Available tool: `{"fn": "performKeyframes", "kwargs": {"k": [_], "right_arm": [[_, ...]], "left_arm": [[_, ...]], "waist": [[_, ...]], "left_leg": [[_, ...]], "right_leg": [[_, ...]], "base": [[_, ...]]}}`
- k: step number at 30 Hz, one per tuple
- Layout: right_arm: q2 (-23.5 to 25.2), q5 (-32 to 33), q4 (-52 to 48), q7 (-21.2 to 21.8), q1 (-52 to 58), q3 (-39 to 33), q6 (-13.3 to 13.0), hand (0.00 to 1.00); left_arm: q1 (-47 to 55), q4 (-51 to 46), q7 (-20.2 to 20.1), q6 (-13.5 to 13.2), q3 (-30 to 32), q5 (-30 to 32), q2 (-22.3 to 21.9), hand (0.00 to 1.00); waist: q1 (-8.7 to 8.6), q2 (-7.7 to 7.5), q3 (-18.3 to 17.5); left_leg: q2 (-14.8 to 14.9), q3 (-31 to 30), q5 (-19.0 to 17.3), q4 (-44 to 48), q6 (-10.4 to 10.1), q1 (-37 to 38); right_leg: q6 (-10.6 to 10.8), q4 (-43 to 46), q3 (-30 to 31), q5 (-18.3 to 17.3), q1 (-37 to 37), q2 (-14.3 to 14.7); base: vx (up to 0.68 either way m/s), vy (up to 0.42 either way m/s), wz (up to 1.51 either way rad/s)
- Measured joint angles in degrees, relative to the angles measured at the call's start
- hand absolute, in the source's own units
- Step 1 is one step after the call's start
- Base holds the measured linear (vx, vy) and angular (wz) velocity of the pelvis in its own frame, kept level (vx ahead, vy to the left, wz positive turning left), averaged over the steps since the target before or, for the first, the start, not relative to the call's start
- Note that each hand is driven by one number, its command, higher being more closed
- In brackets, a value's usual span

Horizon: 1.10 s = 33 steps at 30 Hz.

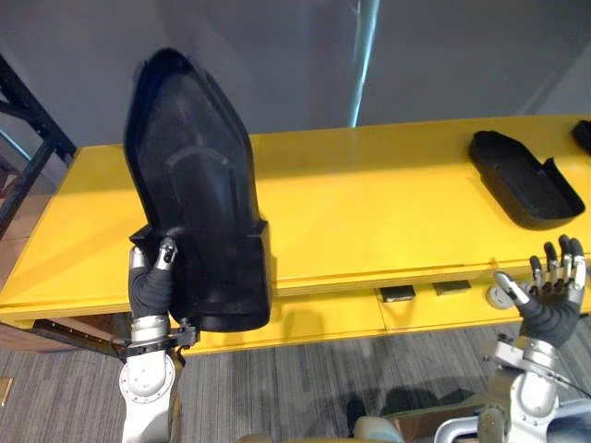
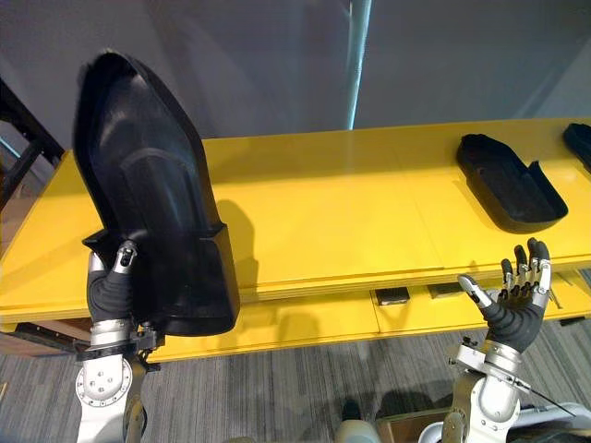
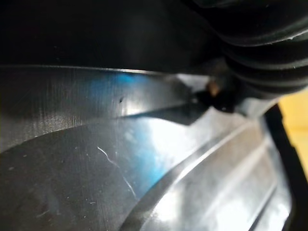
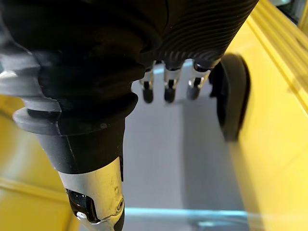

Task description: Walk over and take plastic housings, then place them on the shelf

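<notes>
My left hand (image 1: 152, 277) is shut on the lower end of a large black plastic housing (image 1: 194, 185), my thumb curled over its edge. The housing stands upright over the front left of the yellow table (image 1: 369, 203). Its glossy inner surface (image 3: 144, 168) lies right against my left wrist. A second black housing (image 1: 522, 177) lies flat at the table's right, also seen as the housing (image 4: 233, 101) past my right fingers (image 4: 168, 89). My right hand (image 1: 552, 291) is open, fingers up, holding nothing, just in front of the table's front edge and below that housing.
Part of a third black housing (image 1: 584, 134) shows at the table's far right edge. A black shelf frame (image 1: 28, 129) stands at the left, beyond the table's end. Small dark tabs (image 1: 397, 293) sit under the front edge. Grey carpet (image 1: 305, 388) lies below.
</notes>
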Motion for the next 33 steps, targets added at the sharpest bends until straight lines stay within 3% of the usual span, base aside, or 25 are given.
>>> {"fn": "performKeyframes", "kwargs": {"k": [2, 5, 6, 7, 9, 10, 11, 12, 15, 16, 19, 22, 25, 28, 33], "right_arm": [[1.09, -0.07, -1.23, 0.78, 1.13, 0.35, -0.47, 0.00], [0.24, -2.11, -4.00, 0.48, 0.53, 0.51, -0.66, 0.00], [-0.95, -4.11, -4.89, 0.34, -0.45, 0.61, -0.99, 0.00], [-2.37, -4.59, -5.64, 0.12, -1.65, 1.00, -2.14, 0.00], [-5.11, -4.53, -5.98, -0.42, -3.22, 1.41, -2.39, 0.00], [-6.26, -4.51, -5.97, -0.62, -3.50, 1.59, -2.38, 0.00], [-6.72, -4.52, -5.94, -0.65, -3.44, 1.78, -2.26, 0.00], [-6.58, -4.52, -5.92, -0.71, -3.21, 2.23, -2.23, 0.00], [-4.86, -2.63, -5.91, 0.61, -1.76, 4.82, -2.17, 0.00], [-3.43, -2.17, -5.90, 1.90, -1.71, 6.17, -2.09, 0.00], [-2.56, -2.83, -5.90, 3.62, -1.49, 9.84, -1.93, 0.00], [-2.87, -4.58, -5.56, 4.39, -1.68, 10.59, -1.38, 0.00], [-4.48, -4.55, -4.60, 4.44, -2.34, 10.59, 0.91, 0.00], [-6.06, -4.50, -4.28, 5.70, -3.90, 10.70, 2.73, 0.00], [-7.93, -4.39, -3.08, 8.99, -4.88, 12.42, 4.25, 0.00]], "left_arm": [[-1.24, 0.01, 0.26, 0.05, -1.13, -0.04, 0.81, 1.00], [-3.03, -0.03, 0.03, 0.11, -2.81, -0.55, 1.66, 1.00], [-2.54, -0.04, -0.05, 0.12, -2.85, -2.09, 1.93, 1.00], [-2.62, -0.07, -0.03, 0.08, -2.96, -3.46, 2.24, 1.00], [-3.56, -0.06, 0.08, 0.07, -3.83, -4.45, 2.38, 1.00], [-4.24, -0.05, 0.01, 0.14, -4.34, -4.59, 2.46, 1.00], [-4.73, 0.14, -0.08, 0.58, -5.01, -5.55, 2.79, 1.00], [-4.72, 0.20, -0.23, 1.55, -5.28, -6.79, 3.09, 1.00], [-5.25, 0.47, -0.36, 4.84, -5.01, -8.47, 4.65, 1.00], [-5.82, 0.52, -0.49, 7.04, -4.80, -9.07, 5.28, 1.00], [-7.34, 2.35, -1.23, 12.78, -5.16, -10.52, 6.03, 1.00], [-10.52, 6.27, -2.11, 19.14, -7.13, -10.73, 5.98, 1.00], [-12.56, 9.79, -2.11, 24.36, -8.91, -10.86, 6.00, 1.00], [-16.94, 16.50, -1.61, 28.52, -8.81, -13.57, 7.15, 1.00], [-28.24, 30.41, 1.64, 32.76, -8.28, -19.99, 12.36, 1.00]], "waist": [[-0.71, 0.01, 0.43], [-1.37, 0.06, 3.62], [-1.12, -0.56, 3.96], [-1.23, -0.09, 3.56], [-1.50, 1.33, 2.66], [-1.55, 2.22, 2.10], [-1.64, 2.68, 1.76], [-2.03, 2.62, 1.42], [-3.04, 0.13, -0.92], [-2.80, -1.16, -1.33], [-2.97, -2.47, -2.18], [-3.09, -1.79, -2.89], [-3.34, -1.15, -3.23], [-4.59, -1.01, -3.22], [-6.27, -0.35, -2.74]], "left_leg": [[0.22, 0.07, -0.01, 3.95, -0.01, -1.58], [2.03, 0.06, 1.60, 25.98, -0.72, -8.68], [2.57, 0.37, -0.74, 27.11, 2.34, -9.68], [3.97, 0.39, -2.79, 22.77, 3.47, -9.76], [5.67, 0.19, -2.38, 10.86, 2.74, -8.77], [6.62, 0.07, -1.61, 5.57, 2.11, -8.08], [6.78, 2.19, 2.64, 4.38, -0.39, -6.99], [5.98, 3.38, 3.81, 4.38, -1.38, -6.30], [3.20, 6.72, 3.39, 3.98, -0.88, -5.62], [2.92, 8.34, 3.40, 3.53, -0.88, -4.69], [3.31, 9.20, 3.38, 3.08, -0.90, -3.15], [3.84, 8.62, 3.26, 1.98, -1.15, -3.04], [3.76, 8.43, 3.52, 1.21, -1.58, -3.07], [3.68, 8.51, 4.10, 0.24, -2.03, -3.13], [3.41, 9.36, 5.50, -1.80, -2.18, -3.09]], "right_leg": [[-0.08, 0.28, 0.20, -0.36, 0.02, -0.04], [-0.75, 2.96, 2.38, -3.07, 2.40, -0.82], [-0.65, 3.37, 4.66, -3.73, 2.79, -1.54], [-0.32, 3.41, 6.24, -4.12, 2.58, -2.11], [0.15, 3.41, 8.64, -4.40, 1.19, -2.58], [1.05, 3.71, 9.56, -4.24, 0.56, -2.60], [2.38, 4.33, 11.11, -4.36, -0.02, -3.18], [3.26, 3.92, 11.70, -4.00, 0.12, -4.11], [5.37, 2.09, 12.70, -2.32, 0.17, -7.58], [6.43, 1.08, 12.29, -1.08, 0.21, -7.92], [6.86, -1.02, 10.54, 0.17, 2.07, -7.69], [6.72, -1.25, 8.99, 0.27, 2.05, -6.95], [6.22, -2.03, 8.80, 0.63, 2.02, -6.57], [5.93, -2.96, 8.82, 1.29, 1.79, -6.47], [5.66, -3.84, 9.40, 2.21, 0.73, -6.34]], "base": [[-0.03, -0.033, -0.06], [-0.06, 0.009, -0.27], [-0.07, 0.127, -0.82], [-0.05, 0.091, -0.83], [-0.01, 0.182, -0.74], [0.04, 0.319, -0.82], [0.05, 0.273, -0.69], [0.06, 0.290, -0.62], [0.12, 0.243, -0.36], [0.09, 0.103, -0.41], [0.09, 0.016, -0.21], [0.04, -0.041, 0.06], [0.00, -0.012, 0.02], [-0.03, -0.013, -0.03], [-0.03, -0.017, -0.07]]}}
